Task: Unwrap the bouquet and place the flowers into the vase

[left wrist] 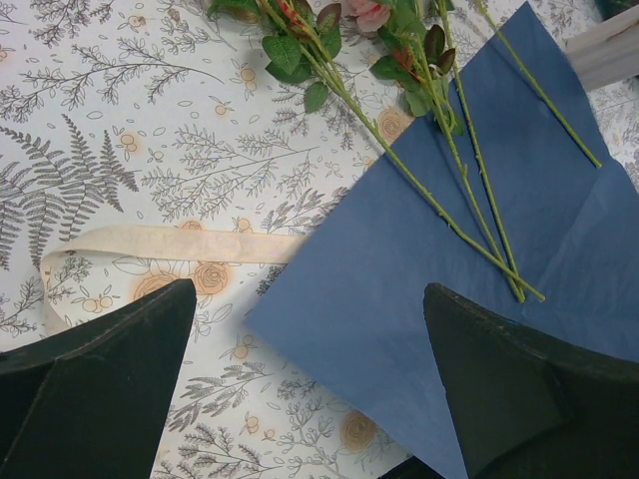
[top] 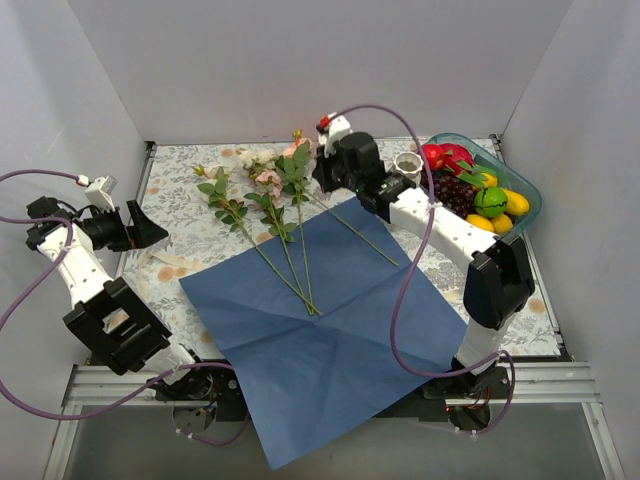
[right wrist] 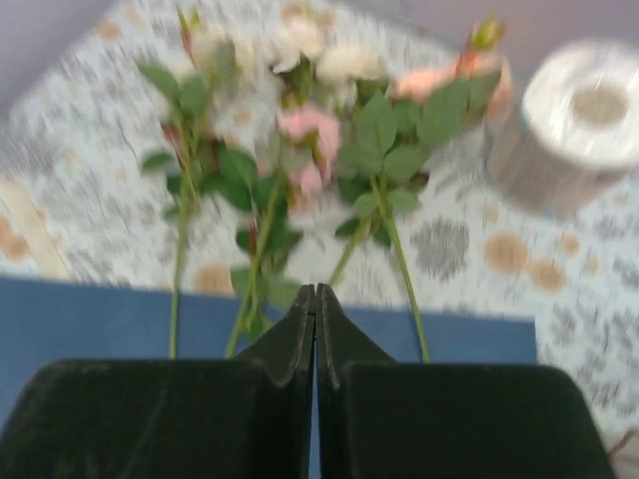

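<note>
Flowers (top: 268, 180) — perhaps four stems — on one blue sheet (top: 330, 350); left gripper (left wrist: 310, 384) spread, right gripper (right wrist: 316, 324) pressed together.

Bouquet's unwrapped: flowers (top: 283, 228) lie flat, white and pink blooms toward the back, 4 green stems reaching onto the spread dark blue paper sheet (top: 330, 350). Beige ribbon (left wrist: 170, 242) lies loose beside it.

- Right wrist view: the flowers (right wrist: 310, 125) and the toilet-paper roll (right wrist: 574, 120) are blurred, petals indistinct.
- Left wrist view: the top edge cuts off most blooms.
- One end of the beige ribbon (left wrist: 170, 242) is hidden under the blue paper sheet (left wrist: 479, 289).
</note>
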{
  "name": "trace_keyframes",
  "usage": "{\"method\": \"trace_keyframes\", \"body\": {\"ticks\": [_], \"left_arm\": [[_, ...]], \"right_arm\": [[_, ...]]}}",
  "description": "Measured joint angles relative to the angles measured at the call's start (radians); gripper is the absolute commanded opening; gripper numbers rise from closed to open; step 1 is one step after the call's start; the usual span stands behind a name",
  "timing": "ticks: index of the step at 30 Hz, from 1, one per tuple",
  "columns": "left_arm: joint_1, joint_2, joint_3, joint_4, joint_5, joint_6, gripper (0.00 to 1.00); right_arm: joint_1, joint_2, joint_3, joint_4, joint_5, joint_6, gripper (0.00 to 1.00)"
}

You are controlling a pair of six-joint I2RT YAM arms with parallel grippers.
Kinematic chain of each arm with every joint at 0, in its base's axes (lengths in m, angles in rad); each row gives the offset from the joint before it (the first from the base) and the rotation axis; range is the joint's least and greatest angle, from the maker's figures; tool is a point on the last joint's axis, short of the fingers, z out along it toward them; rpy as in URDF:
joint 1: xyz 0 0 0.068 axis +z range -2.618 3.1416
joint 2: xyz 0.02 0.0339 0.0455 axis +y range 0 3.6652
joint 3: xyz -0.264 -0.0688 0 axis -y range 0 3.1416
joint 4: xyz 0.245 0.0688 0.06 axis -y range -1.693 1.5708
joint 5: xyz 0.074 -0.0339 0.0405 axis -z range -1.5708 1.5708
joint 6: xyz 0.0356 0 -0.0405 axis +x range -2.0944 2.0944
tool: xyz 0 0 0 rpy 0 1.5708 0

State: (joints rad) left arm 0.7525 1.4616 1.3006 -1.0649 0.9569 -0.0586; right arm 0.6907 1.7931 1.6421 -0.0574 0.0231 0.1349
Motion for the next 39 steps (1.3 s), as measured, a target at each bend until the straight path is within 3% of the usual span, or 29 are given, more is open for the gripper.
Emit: {"method": "trace_keyframes", "body": {"ticks": [5,9,11,16,19,20,21,25,31,39], "left_arm": [[0.000,-0.003,0.000,0.000,0.000,0.005,0.98],[0.000,-0.005,0.000,0.000,0.000,0.011,0.98],[0.000,-0.005,0.000,-0.001,0.000,0.011,0.98],[0.000,-0.017,-0.012,-0.001,0.000,0.016,0.98],[0.000,-0.022,-0.016,-0.004,0.000,0.018,0.98],[0.000,-0.022,-0.016,-0.004,0.000,0.019,0.98],[0.000,-0.022,-0.016,-0.004,-0.001,0.021,0.98],[0.000,-0.022,-0.016,-0.004,-0.009,0.029,0.98],[0.000,-0.021,-0.014,-0.004,-0.016,0.036,0.98],[0.000,-0.011,-0.009,-0.004,-0.024,0.037,0.98]], "right_arm": [[0.025,-0.025,-0.290,-0.042,0.030,-0.024,0.03],[0.038,0.020,-0.319,-0.135,0.051,-0.061,0.32],[0.040,0.063,-0.258,-0.166,0.072,-0.085,0.45],[0.035,0.225,0.036,-0.219,0.124,-0.156,0.60],[0.028,0.310,0.182,-0.227,0.142,-0.187,0.75],[0.026,0.333,0.215,-0.232,0.150,-0.195,0.87],[0.023,0.356,0.239,-0.234,0.153,-0.203,0.91],[0.017,0.423,0.267,-0.246,0.148,-0.230,0.96],[0.008,0.487,0.267,-0.290,0.124,-0.248,0.94],[-0.018,0.509,0.267,-0.290,0.082,-0.244,0.82]]}}
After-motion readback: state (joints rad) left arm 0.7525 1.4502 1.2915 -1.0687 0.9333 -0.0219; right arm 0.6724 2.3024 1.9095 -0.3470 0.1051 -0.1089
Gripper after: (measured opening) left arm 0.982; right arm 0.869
